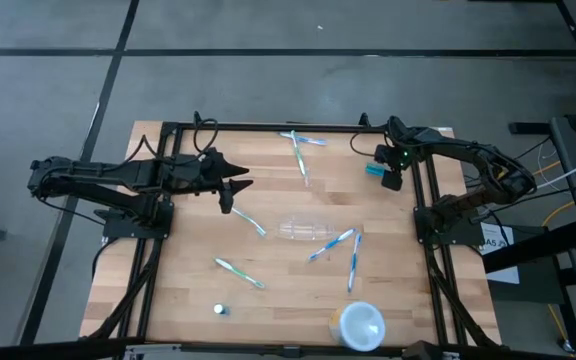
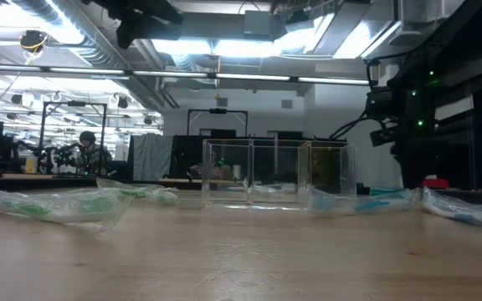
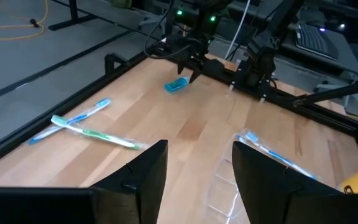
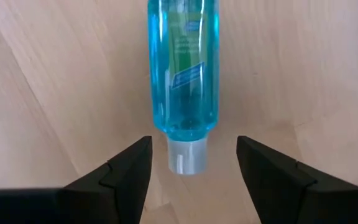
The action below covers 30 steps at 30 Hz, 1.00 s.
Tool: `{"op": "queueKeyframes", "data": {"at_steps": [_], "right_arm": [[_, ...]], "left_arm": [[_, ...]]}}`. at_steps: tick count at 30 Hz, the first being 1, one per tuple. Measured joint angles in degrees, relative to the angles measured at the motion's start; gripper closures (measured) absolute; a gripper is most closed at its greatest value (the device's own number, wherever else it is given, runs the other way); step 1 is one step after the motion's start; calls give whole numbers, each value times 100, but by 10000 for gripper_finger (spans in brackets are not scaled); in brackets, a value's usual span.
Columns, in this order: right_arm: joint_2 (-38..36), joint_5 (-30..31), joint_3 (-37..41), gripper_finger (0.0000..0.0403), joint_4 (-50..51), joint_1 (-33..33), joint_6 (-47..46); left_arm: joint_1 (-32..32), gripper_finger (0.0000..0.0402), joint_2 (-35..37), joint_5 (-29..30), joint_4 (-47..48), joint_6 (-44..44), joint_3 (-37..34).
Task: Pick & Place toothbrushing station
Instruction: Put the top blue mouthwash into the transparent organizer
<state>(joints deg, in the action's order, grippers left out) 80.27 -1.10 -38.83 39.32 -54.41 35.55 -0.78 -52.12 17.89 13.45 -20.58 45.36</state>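
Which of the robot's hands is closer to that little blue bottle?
The right hand, open, hovers directly over the blue bottle at the table's far right corner. The left hand waits, open, across the table on its left side.

The clear holder [image 1: 305,231] lies mid-table among wrapped toothbrushes [image 1: 330,245] (white cup [image 1: 360,325] nearby).

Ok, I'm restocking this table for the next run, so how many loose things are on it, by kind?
Wrapped toothbrushes: 6
Clear holder: 1
Blue bottle: 1
White cup: 1
Small round object: 1
Total: 10
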Motion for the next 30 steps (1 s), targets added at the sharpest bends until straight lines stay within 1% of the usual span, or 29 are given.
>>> {"op": "queueKeyframes", "data": {"at_steps": [6,13,22,26,28,30], "right_arm": [[2,2,0,165,-10,-1,-62],[4,4,0,169,-5,6,-125],[11,9,-2,213,48,157,-364],[52,-9,-2,233,120,268,-528],[57,-180,-2,248,155,336,-719],[57,-577,-2,264,165,421,-986]], "left_arm": [[0,226,0,-99,14,17,16],[12,226,0,-151,9,142,192],[149,226,0,-76,46,242,326],[263,226,0,61,48,242,326],[334,226,0,167,48,238,326],[397,226,0,268,48,238,326]]}}
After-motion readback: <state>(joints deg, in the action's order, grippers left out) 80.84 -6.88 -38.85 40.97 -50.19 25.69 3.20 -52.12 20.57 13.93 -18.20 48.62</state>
